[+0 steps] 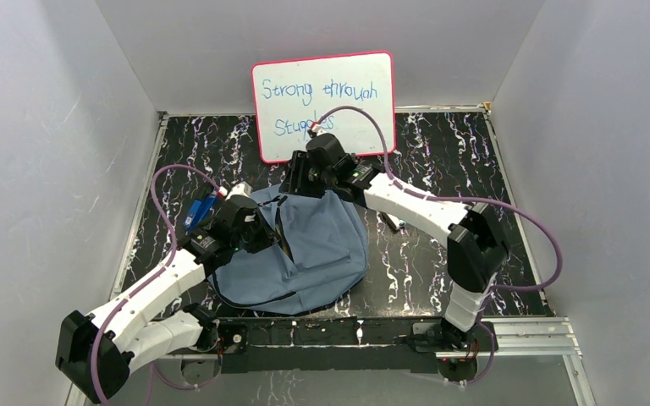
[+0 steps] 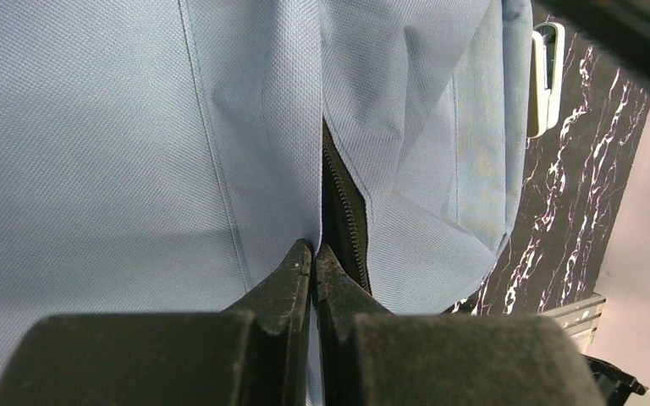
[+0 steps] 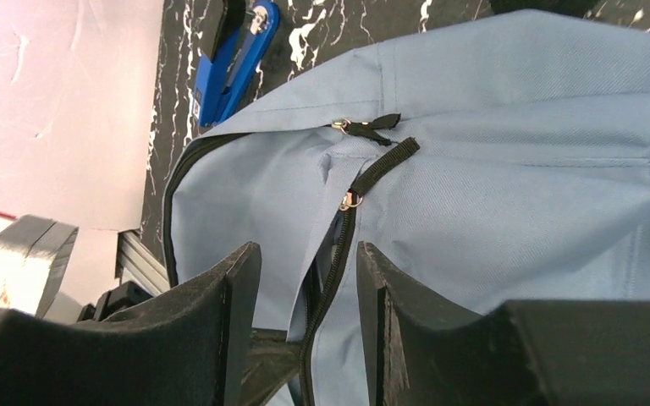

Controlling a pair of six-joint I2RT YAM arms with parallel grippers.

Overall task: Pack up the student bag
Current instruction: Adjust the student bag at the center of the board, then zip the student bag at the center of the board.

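The student bag [image 1: 322, 254], a floppy grey-blue backpack, lies flat in the middle of the table. Its dark zipper [image 2: 345, 203] gapes partly open. My left gripper [image 2: 314, 249] is shut on the bag's fabric edge right beside that zipper, with a strip of cloth pinched between its fingers. My right gripper [image 3: 306, 247] is open at the bag's far edge [image 1: 300, 182]. Its fingers stand either side of the zipper line [image 3: 332, 271] without touching it. A metal zipper pull [image 3: 351, 201] shows just beyond them.
A pink-framed whiteboard [image 1: 322, 106] leans on the back wall behind the right arm. A blue stapler [image 1: 199, 211] lies just left of the bag, also seen in the right wrist view [image 3: 237, 59]. A small pen-like item [image 1: 389, 222] lies right of the bag.
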